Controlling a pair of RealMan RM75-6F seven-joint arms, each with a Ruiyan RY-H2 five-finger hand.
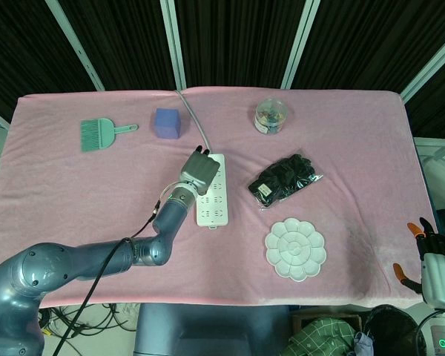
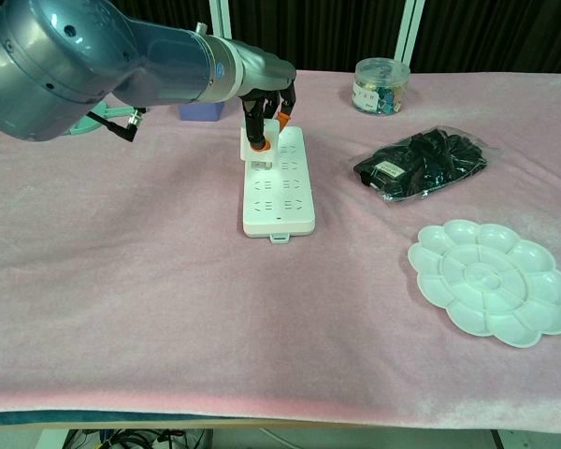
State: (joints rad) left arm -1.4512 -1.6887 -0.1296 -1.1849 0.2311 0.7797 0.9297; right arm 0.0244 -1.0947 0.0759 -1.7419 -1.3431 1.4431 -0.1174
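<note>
From the head view, the left hand [image 1: 199,172] is seen at the far end of a white power strip [image 1: 213,194], which lies mid-table on the pink cloth [image 1: 74,193]; how its fingers lie can't be made out here. The right hand [image 1: 436,259] is parked off the table's right edge, fingers loosely apart, nothing held. A paint palette [image 1: 295,248], bagged black items [image 1: 285,179], a jar [image 1: 271,116], a blue cube [image 1: 167,123] and a green brush [image 1: 99,133] are scattered around.

Over in the chest view, the fingers [image 2: 255,122] are shown curled down, tips gripping a white plug at the strip's top end.
</note>
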